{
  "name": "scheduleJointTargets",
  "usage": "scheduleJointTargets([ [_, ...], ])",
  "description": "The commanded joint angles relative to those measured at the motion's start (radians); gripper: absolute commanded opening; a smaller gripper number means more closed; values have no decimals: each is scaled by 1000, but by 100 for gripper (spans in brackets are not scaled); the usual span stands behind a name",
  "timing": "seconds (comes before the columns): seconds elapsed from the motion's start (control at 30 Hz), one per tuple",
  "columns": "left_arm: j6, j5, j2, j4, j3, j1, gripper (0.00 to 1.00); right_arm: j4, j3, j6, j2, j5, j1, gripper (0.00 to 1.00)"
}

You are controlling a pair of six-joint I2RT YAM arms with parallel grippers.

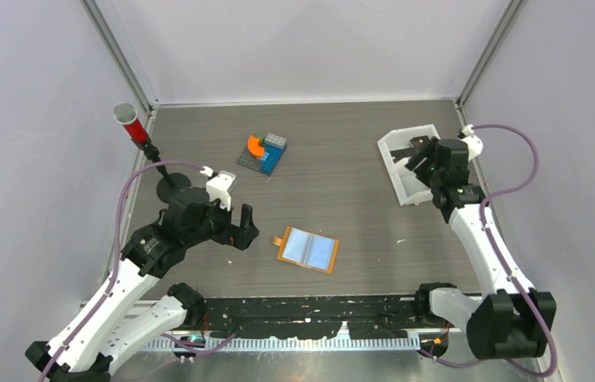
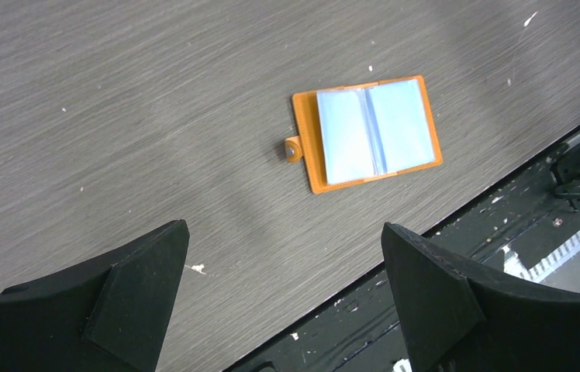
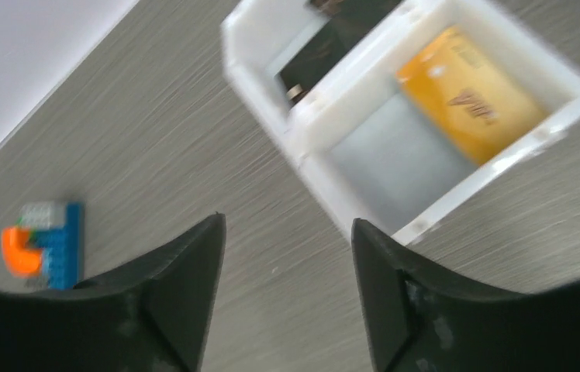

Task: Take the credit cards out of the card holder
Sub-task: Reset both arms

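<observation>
The left pincer [image 1: 240,228] hung well above the desk [image 1: 342,127] with its jaws at full spread and nothing between them, just left of the card holder [image 1: 308,249]. The holder lay open and flat near the front middle of the desk, its pale blue sleeves [image 2: 376,128] facing up and its small tab [image 2: 293,149] pointing toward that pincer. The sleeves looked blank, and I could not tell whether a card was left in them.

Well to the right, near the back corner, the right pincer [image 3: 287,225] hovered beside the white tray [image 1: 391,173]. Its jaws were parted and empty. One of the credit cards [image 3: 332,48], dark and flat, seemed to lie in the tray's far compartment, and a yellow card [image 3: 469,93] lay in the nearer one. That view was smeared, so the detail was doubtful.

I judged the step in hand to be the drop into the tray and the trip back for another card. To do it well, the right pincer should rise above the tray wall before swinging left, so it does not knock the tray. The left pincer should press down on the holder's orange border at the tab side, off the sleeves, so the holder cannot slide. Any card left should then be pulled straight out along its sleeve's open edge, not lifted, because lifting would fold the holder shut.
</observation>
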Motion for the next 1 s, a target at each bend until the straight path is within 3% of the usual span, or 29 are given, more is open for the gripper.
scheduleJointTargets([
  [0.0,-29,-11,-45,79,36,-3,99,-35,-13,-88,-123,24,154,84],
  [0.03,-37,-17,-54,85,34,-3,99,-44,-17,-97,-141,26,201,94],
  [0.07,-48,-25,-61,91,32,-3,99,-51,-25,-101,-171,22,223,98],
  [0.23,-101,-35,-89,128,19,-3,99,-99,-60,-159,-244,-80,351,96],
  [0.57,-155,-56,-153,209,-34,-2,99,-141,-156,-190,-491,-378,411,95],
  [0.97,-183,-114,-215,230,-57,-3,99,-132,-124,-178,-605,-437,412,96],
])
